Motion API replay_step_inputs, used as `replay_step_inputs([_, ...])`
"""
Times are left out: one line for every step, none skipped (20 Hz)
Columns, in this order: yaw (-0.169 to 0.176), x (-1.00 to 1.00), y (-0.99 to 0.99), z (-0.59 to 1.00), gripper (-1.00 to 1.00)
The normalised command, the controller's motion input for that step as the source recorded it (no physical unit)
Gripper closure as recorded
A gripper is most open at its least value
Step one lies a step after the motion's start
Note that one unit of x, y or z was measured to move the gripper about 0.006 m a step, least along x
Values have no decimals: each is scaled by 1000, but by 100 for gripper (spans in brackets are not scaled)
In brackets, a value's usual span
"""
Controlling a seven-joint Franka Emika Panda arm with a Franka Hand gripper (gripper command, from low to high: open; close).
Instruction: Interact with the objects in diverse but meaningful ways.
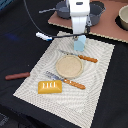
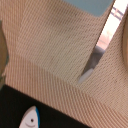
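One bread loaf point(image 1: 50, 87), one carton block point(image 1: 79, 43), one sausage stick point(image 1: 17, 76), two pots point(image 1: 63, 10).

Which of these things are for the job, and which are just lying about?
Job:
bread loaf
blue carton
sausage
white-and-blue piece

Lying about:
plate
knife
fork
placemat
pots
board

Pale blue carton point(image 1: 79, 43), yellow-orange loaf point(image 1: 50, 87), reddish-brown sausage point(image 1: 17, 76), white-and-blue piece point(image 2: 29, 119), beige woven mat point(image 1: 35, 82).
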Motion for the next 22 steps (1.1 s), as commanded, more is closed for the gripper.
replay_step_inputs([-31, -720, -111, 0, -100])
replay_step_inputs([-31, -720, -109, 0, -100])
replay_step_inputs([-31, -726, -106, 0, -100])
replay_step_inputs([-30, -743, -103, 0, -100])
replay_step_inputs([-31, -763, -91, 0, -100])
replay_step_inputs([-31, -777, -91, 0, -100])
replay_step_inputs([-31, -789, -91, 0, -100])
replay_step_inputs([-32, -800, -91, 0, -100])
replay_step_inputs([-32, -817, -83, -14, -100])
replay_step_inputs([-33, -831, -71, -54, -100])
replay_step_inputs([-35, -837, -60, -103, -100])
replay_step_inputs([-38, -851, -40, -160, -100])
replay_step_inputs([-38, -849, -6, -220, -100])
replay_step_inputs([-36, -843, 0, -260, -100])
replay_step_inputs([-36, -860, 0, -277, -100])
replay_step_inputs([-36, -860, 0, -306, -100])
replay_step_inputs([-39, -860, 0, -331, -100])
replay_step_inputs([-42, -846, 0, -349, -100])
replay_step_inputs([-49, -837, 0, -349, -100])
replay_step_inputs([-59, -820, 0, -351, -100])
replay_step_inputs([-68, -809, 0, -363, -100])
replay_step_inputs([-79, -791, 0, -371, -100])
